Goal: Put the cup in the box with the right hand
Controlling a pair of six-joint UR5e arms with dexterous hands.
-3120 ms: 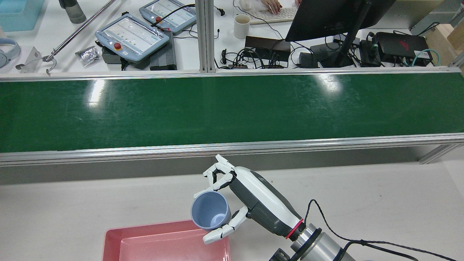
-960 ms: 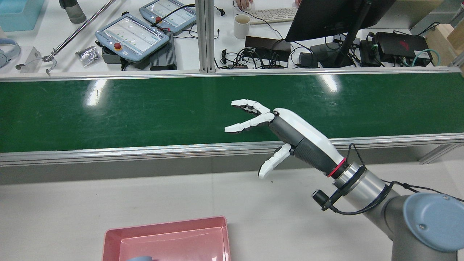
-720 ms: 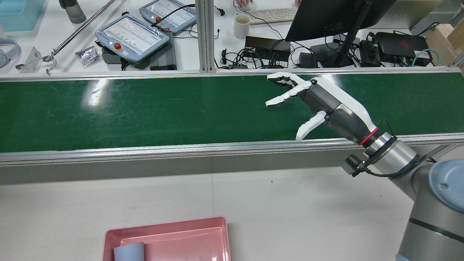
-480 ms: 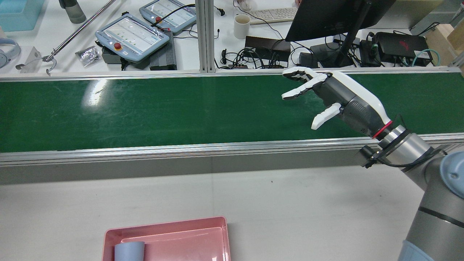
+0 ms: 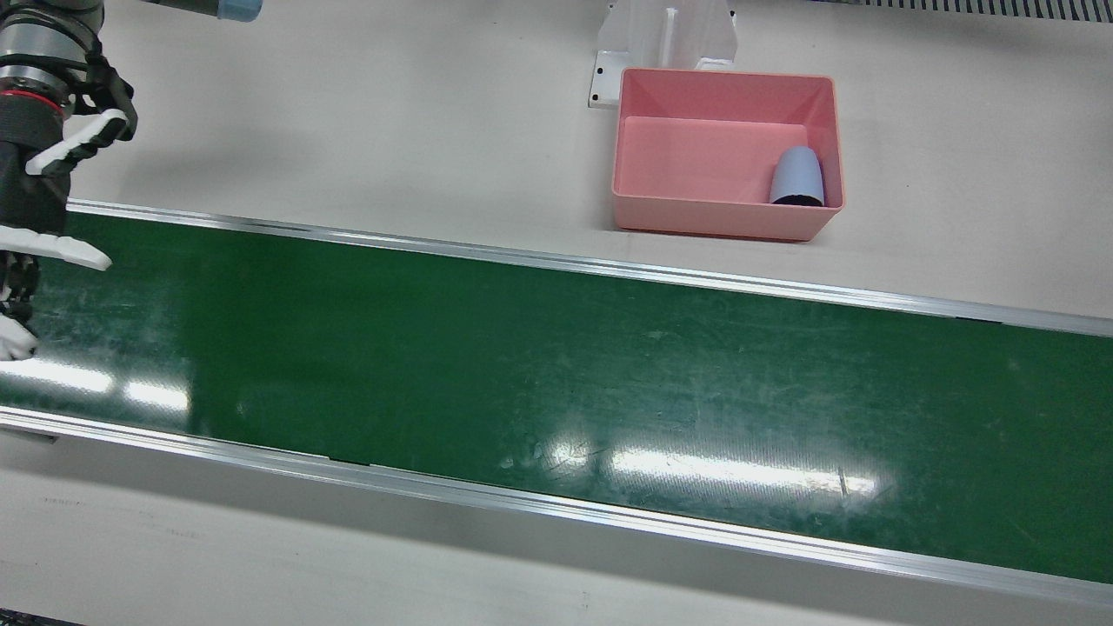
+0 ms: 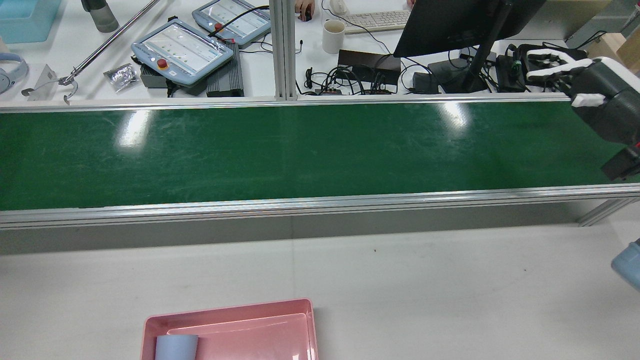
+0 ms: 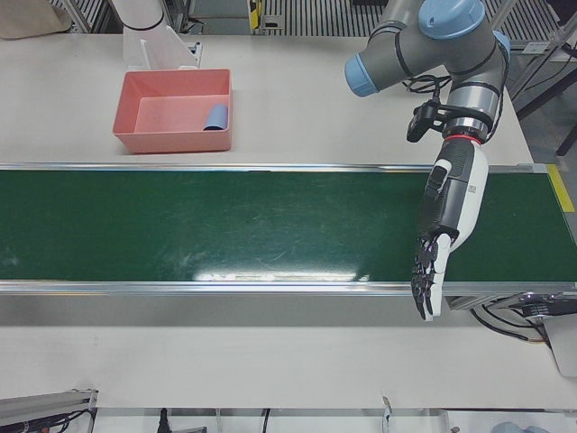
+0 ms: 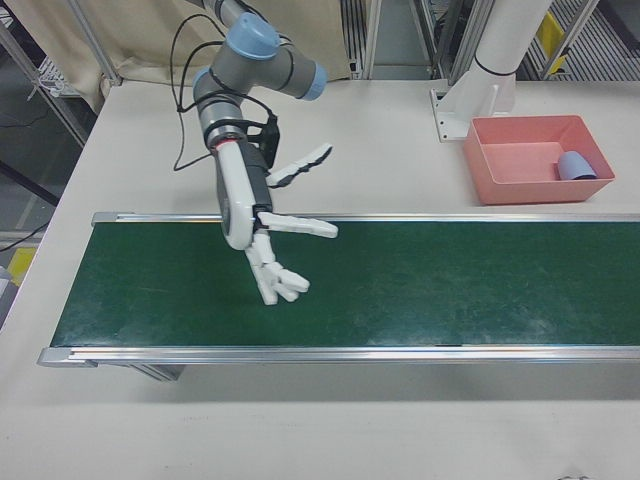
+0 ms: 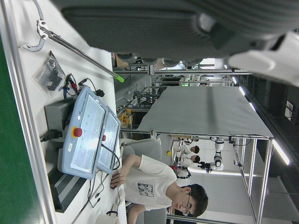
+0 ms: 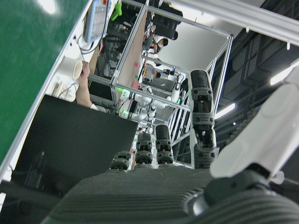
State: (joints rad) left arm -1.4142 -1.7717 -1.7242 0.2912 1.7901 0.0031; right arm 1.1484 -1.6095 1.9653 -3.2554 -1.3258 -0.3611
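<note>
Right-front view gives you your right hand [image 8: 250, 225] empty, fingers [image 8: 300, 226] splayed wide, hanging over the green belt [image 8: 450, 290] near one end; the front view catches only part of that hand at its edge. You have one cup [image 8: 575, 165], pale blue, and one pink box [image 8: 520, 190]; the cup lies on its side inside the box, well apart from your right hand, against the wall farthest from it, mouth turned toward the belt. Both sit on the table on the arm's side of the belt. Your left hand [image 7: 442, 230] hangs over the belt's other end, also well apart from the box; it grips nothing, fingers stretched out nearly level.
</note>
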